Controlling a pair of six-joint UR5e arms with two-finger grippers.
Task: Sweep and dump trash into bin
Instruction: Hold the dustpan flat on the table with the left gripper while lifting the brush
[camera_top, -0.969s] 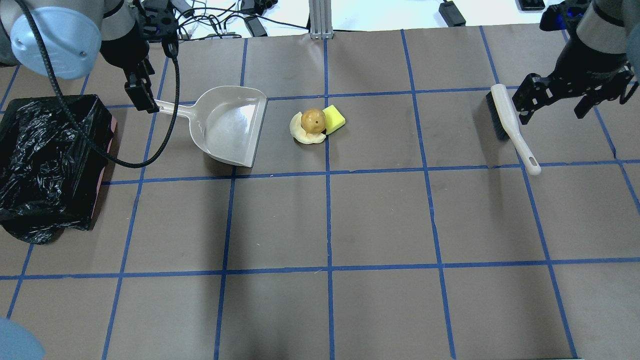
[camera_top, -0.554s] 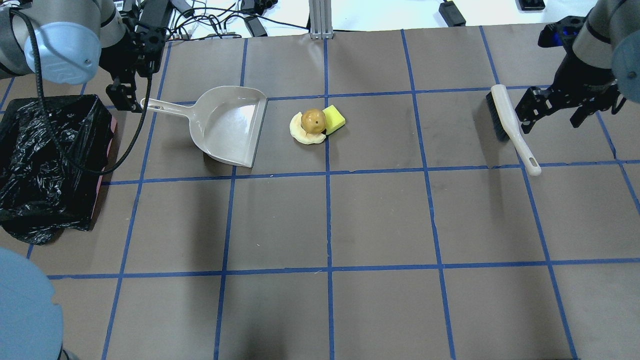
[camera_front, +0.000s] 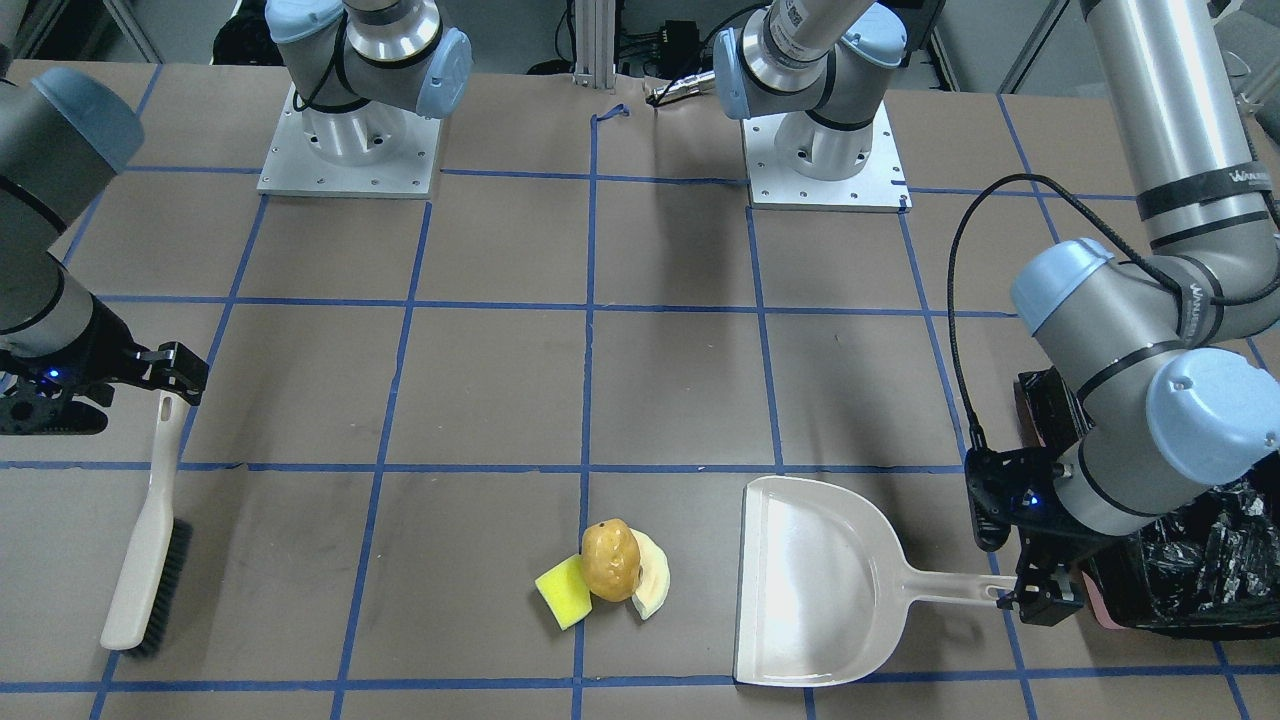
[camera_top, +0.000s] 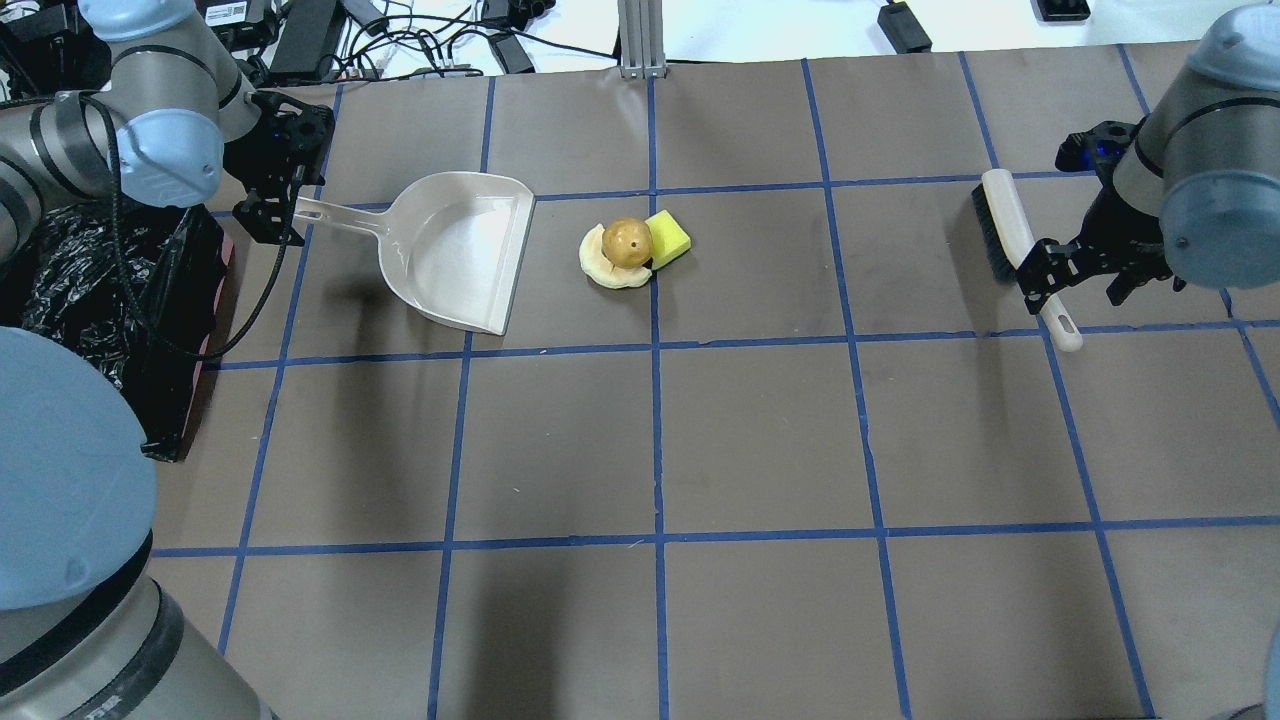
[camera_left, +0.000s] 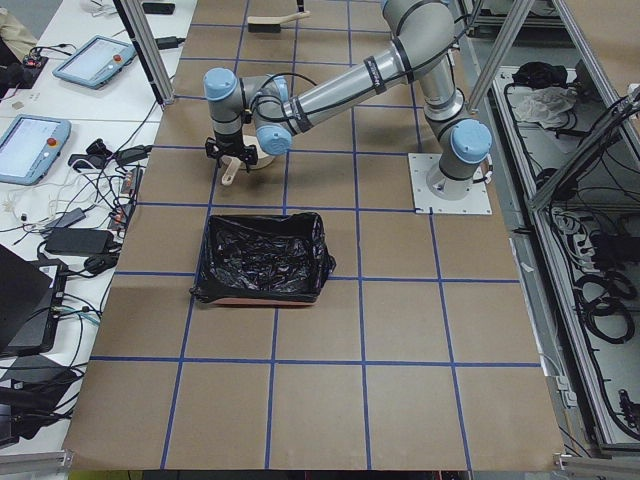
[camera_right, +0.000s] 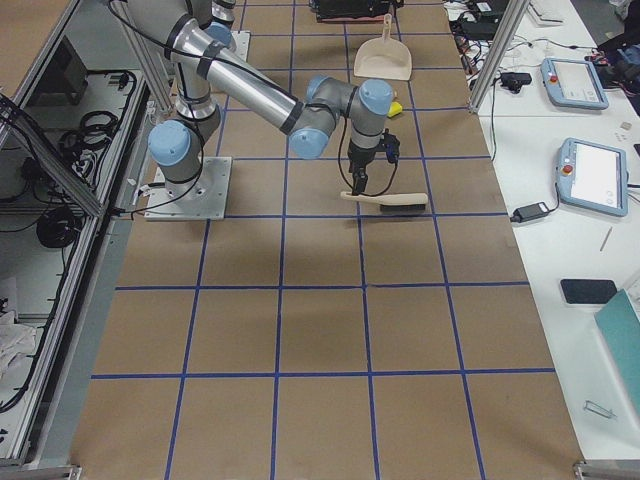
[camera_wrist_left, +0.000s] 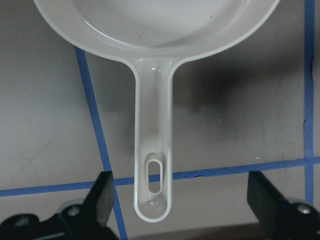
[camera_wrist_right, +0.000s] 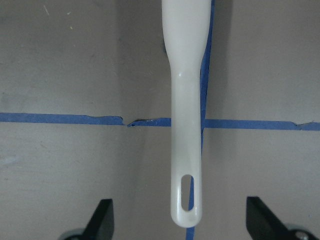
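Trash lies at three o'clock of the dustpan; left gripper gapes above its handle, right gripper likewise above the brush handle; armband lettering illegible.

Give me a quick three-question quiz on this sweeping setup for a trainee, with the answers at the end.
1. True or false: the left gripper is shut on the handle of the dustpan.
2. Which piece of trash sits in the middle of the pile? A. yellow sponge B. potato-like lump C. peel slice
3. Fill in: the right gripper hovers over the handle of the ____.
Key: 1. False: it is open and still above the handle. 2. B. 3. brush.
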